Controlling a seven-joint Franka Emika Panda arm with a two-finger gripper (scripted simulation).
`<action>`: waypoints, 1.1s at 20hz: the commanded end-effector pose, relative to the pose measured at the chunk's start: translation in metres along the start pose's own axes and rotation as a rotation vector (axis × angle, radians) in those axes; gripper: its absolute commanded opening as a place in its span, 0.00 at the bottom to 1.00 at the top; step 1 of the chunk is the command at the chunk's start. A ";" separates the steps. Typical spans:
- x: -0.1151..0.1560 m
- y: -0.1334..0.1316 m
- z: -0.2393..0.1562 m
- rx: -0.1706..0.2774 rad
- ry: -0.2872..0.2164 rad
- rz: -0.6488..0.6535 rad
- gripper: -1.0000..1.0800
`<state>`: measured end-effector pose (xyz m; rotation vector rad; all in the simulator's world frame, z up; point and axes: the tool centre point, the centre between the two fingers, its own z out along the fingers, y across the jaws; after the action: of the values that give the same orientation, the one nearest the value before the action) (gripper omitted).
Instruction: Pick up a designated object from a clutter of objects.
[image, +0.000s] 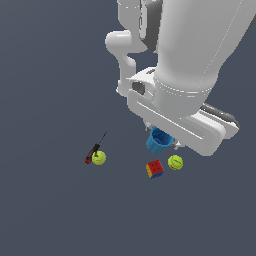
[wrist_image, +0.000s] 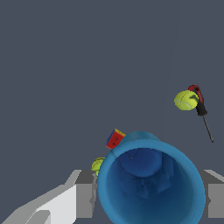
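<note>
The designated object, a bright blue hollow cup (image: 159, 140), hangs under the white hand, tilted, above the dark floor. In the wrist view the cup (wrist_image: 151, 183) fills the space between the two grey fingers (wrist_image: 84, 199), which press on its outer wall from both sides. My gripper (image: 164, 139) is shut on it. The arm hides most of the fingers in the exterior view. From the clutter of objects, a puzzle cube (image: 155, 169) and a tennis ball (image: 175, 162) lie just below the cup.
A second tennis ball (image: 99, 158) touches a red-black screwdriver (image: 94, 151) toward the exterior view's left; both also show in the wrist view, ball (wrist_image: 186, 100) and screwdriver (wrist_image: 200, 107). The big white arm (image: 190, 60) covers the upper right.
</note>
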<state>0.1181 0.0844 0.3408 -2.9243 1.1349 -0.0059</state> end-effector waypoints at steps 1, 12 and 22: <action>0.008 0.000 -0.013 -0.002 -0.001 0.000 0.00; 0.025 -0.002 -0.037 -0.006 -0.002 0.002 0.00; 0.025 -0.005 -0.040 -0.007 -0.002 0.002 0.00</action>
<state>0.1390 0.0697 0.3789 -2.9286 1.1406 0.0037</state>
